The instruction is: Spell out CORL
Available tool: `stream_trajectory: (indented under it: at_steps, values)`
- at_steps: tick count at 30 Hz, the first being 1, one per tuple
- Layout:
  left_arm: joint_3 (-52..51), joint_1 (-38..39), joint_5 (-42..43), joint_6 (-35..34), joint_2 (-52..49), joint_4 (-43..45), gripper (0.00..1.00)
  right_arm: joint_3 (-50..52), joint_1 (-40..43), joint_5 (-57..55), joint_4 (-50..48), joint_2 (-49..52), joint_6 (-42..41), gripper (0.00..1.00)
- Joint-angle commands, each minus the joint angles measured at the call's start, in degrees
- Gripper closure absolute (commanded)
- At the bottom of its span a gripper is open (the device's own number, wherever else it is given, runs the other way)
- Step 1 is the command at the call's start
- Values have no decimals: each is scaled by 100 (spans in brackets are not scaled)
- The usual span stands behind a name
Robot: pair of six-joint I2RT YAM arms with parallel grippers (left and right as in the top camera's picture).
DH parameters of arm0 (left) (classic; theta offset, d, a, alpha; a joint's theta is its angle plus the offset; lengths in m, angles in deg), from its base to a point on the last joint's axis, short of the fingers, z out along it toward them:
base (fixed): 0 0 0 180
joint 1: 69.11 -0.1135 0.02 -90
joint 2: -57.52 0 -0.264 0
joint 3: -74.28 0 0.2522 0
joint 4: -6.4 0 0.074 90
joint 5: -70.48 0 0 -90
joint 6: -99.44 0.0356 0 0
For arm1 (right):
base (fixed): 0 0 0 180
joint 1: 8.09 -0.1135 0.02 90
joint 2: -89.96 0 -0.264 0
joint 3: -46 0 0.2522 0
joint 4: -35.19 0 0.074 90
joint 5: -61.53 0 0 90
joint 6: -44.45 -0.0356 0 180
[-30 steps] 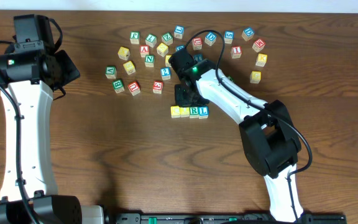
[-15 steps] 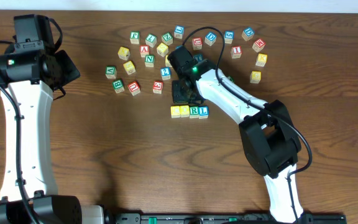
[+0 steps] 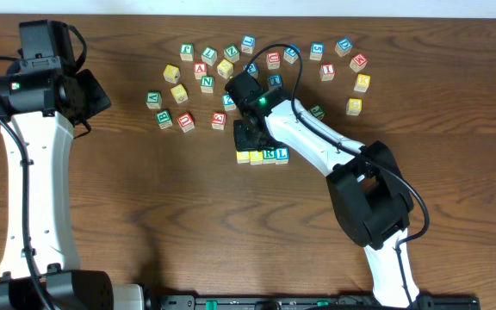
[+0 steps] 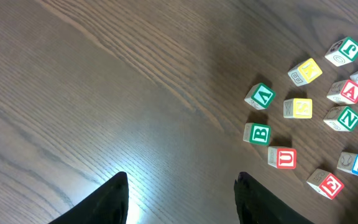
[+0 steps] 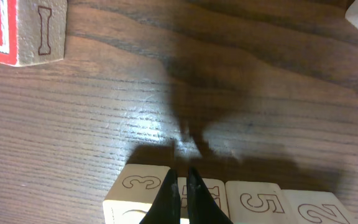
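Note:
The CORL row (image 3: pixel 269 155) lies mid-table: two yellow-topped cubes (image 3: pixel 250 157) on the left, then the green R cube (image 3: pixel 269 154) and the blue L cube (image 3: pixel 282 155). My right gripper (image 3: pixel 245 140) hovers at the row's left end, shut with nothing in it. In the right wrist view its tips (image 5: pixel 181 173) sit over the seam between the first cube (image 5: pixel 138 186) and the second one; I cannot tell if they touch. The third cube (image 5: pixel 253 202) shows an outlined 5. My left gripper (image 4: pixel 182 180) stands open over bare wood at the far left (image 3: pixel 89 95).
Several loose letter cubes (image 3: pixel 231 69) are scattered behind the row, across the back of the table. A red-lettered cube (image 5: pixel 17 31) lies just beyond the row. In the left wrist view a green B cube (image 4: pixel 257 133) and a red U cube (image 4: pixel 283 157) lie to the right.
My right gripper has closed and shifted left along the row, from behind its middle to its left end. The left arm has not moved.

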Motion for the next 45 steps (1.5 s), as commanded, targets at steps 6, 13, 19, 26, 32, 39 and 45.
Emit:
stream_trajectory:
  at_steps: [6,13,19,26,32,39,45]
  values:
    - [-2,-17,-72,94,-55,-33,46,26,48,-44,-236,17,-26,97]
    - [-2,-17,-72,96,-55,-31,46,20,164,306,-723,17,181,96]
    - [-2,-17,-72,94,-55,-31,46,20,26,313,-828,17,175,96]
    - [-2,-17,-72,94,-74,-33,46,20,-87,240,-824,17,175,96]
    - [-2,-17,-72,94,-101,-33,46,31,-140,232,-748,20,170,98]
    - [-2,-17,-72,94,-101,-31,46,33,-186,232,-647,20,170,99]
    - [-2,-17,-72,94,-103,-31,46,33,-186,232,-560,20,151,99]
